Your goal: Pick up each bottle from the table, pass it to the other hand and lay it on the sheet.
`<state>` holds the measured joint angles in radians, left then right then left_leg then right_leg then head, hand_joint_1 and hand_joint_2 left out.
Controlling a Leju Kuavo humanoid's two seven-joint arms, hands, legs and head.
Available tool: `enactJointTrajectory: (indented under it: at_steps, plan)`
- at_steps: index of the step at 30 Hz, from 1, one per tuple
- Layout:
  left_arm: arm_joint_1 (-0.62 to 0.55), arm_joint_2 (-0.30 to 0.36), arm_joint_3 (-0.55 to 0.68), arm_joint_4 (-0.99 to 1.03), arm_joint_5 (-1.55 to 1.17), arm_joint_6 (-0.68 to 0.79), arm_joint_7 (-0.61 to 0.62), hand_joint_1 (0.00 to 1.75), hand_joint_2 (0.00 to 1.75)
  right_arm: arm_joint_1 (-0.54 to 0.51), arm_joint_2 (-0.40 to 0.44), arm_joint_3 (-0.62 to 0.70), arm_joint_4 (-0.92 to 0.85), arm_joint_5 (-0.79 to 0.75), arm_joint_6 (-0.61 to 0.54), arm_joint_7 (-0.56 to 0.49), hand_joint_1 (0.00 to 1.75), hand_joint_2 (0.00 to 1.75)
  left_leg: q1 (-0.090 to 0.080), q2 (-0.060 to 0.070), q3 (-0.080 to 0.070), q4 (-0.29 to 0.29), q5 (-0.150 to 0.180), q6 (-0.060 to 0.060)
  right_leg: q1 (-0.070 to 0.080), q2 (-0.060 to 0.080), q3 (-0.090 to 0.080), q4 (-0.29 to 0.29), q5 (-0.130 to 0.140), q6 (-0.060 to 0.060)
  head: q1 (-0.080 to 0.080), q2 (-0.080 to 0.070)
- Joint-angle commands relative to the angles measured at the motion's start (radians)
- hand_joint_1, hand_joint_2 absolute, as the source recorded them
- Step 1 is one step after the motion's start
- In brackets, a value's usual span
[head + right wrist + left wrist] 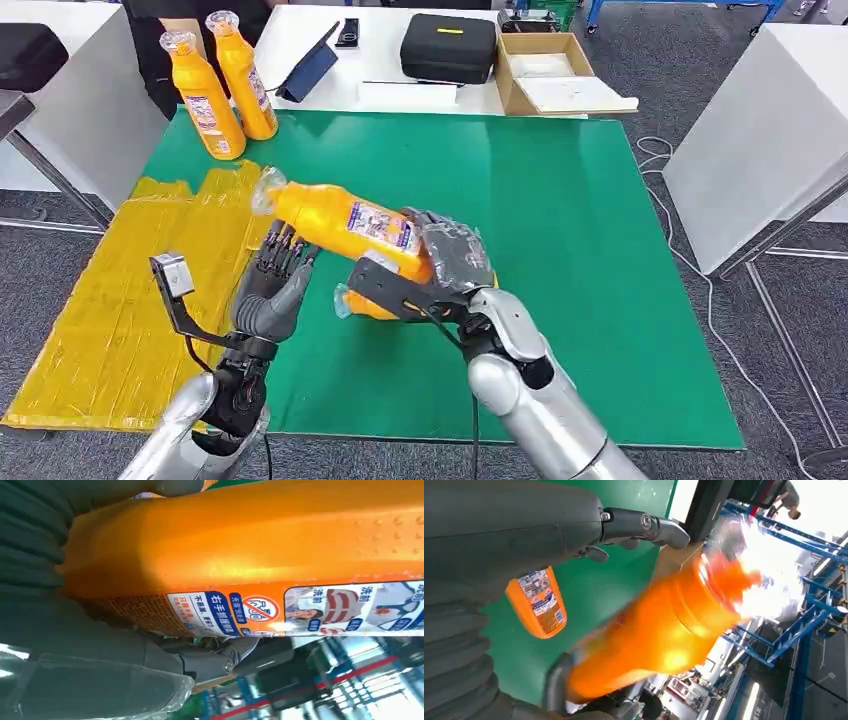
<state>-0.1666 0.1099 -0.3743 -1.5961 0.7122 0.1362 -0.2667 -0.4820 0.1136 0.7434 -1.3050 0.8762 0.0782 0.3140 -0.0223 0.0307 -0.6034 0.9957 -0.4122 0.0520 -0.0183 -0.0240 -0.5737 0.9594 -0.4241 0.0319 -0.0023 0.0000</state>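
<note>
Green mat-covered table (560,250) carries a crinkled yellow plastic sheet (120,300) at its left edge. Open cardboard box (545,70) behind holds white sheets. Two orange labelled bottles (205,100) stand upright beside the sheet. Right hand (450,265) clamps a third orange bottle (345,220), tilted above the mat. Left hand (275,285), fingers apart, empty, just beneath it.

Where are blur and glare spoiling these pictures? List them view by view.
Left wrist view: the orange plastic bottle is motion-smeared, with blown-out white glare at its cap end. Right wrist view: the bottle's label is readable and the background soft. Head view: sharp, evenly lit.
</note>
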Motion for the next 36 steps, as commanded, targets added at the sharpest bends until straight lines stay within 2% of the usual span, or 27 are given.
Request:
enactJointTrajectory:
  at_steps: [1, 12, 22, 23, 25, 26, 36]
  plan:
    - [-0.008, -0.022, 0.064, -0.009, -0.009, 0.017, 0.007, 0.0, 1.75, -0.06, 0.03, 0.173, 0.087, 0.022, 0.01, 0.006, 1.75, 1.75, 0.002, 0.0, 0.004, 0.0, -0.002, -0.005, 0.001, 0.004, 0.003, 0.0, -0.001, -0.003, 0.0, 0.0]
    - [0.036, -0.051, 0.143, -0.061, -0.011, 0.022, 0.012, 0.0, 1.75, -0.019, 0.013, 0.278, 0.022, 0.013, 0.03, -0.001, 1.75, 1.75, 0.002, -0.002, 0.002, 0.0, -0.001, -0.004, 0.001, 0.001, 0.003, -0.001, -0.001, -0.002, 0.0, 0.0]
    - [0.061, -0.063, 0.165, -0.092, 0.021, -0.002, 0.039, 0.0, 1.75, -0.013, 0.04, 0.295, 0.045, 0.006, 0.042, -0.002, 1.75, 1.75, 0.002, -0.003, 0.003, 0.0, -0.002, -0.005, 0.001, 0.002, 0.003, -0.001, -0.001, -0.003, 0.0, 0.0]
    - [0.069, -0.063, 0.168, -0.1, 0.031, -0.011, 0.041, 0.91, 1.75, -0.015, 0.044, 0.298, 0.05, 0.008, 0.045, -0.001, 1.75, 1.75, 0.001, -0.002, 0.002, 0.0, -0.001, -0.003, 0.0, 0.001, 0.001, -0.001, -0.001, -0.002, 0.0, 0.0]
    - [0.073, -0.062, 0.169, -0.102, 0.033, -0.013, 0.04, 0.91, 1.75, -0.016, 0.046, 0.299, 0.051, 0.008, 0.045, -0.001, 1.75, 1.75, 0.002, -0.002, 0.002, 0.0, -0.001, -0.004, 0.001, 0.001, 0.002, -0.001, -0.001, -0.002, 0.0, 0.0]
    - [0.074, -0.062, 0.17, -0.105, 0.033, -0.013, 0.04, 1.75, 1.75, -0.019, 0.048, 0.3, 0.054, 0.008, 0.046, 0.0, 1.75, 1.75, 0.002, -0.003, 0.004, 0.0, -0.002, -0.005, 0.001, 0.002, 0.004, -0.001, -0.002, -0.003, 0.0, 0.0]
    - [0.076, -0.065, 0.174, -0.107, 0.038, -0.018, 0.035, 1.75, 1.75, -0.033, 0.053, 0.31, 0.052, 0.004, 0.061, 0.005, 1.75, 1.75, 0.002, -0.003, 0.002, 0.0, -0.001, -0.004, 0.001, 0.0, 0.002, -0.001, -0.001, -0.002, 0.0, 0.0]
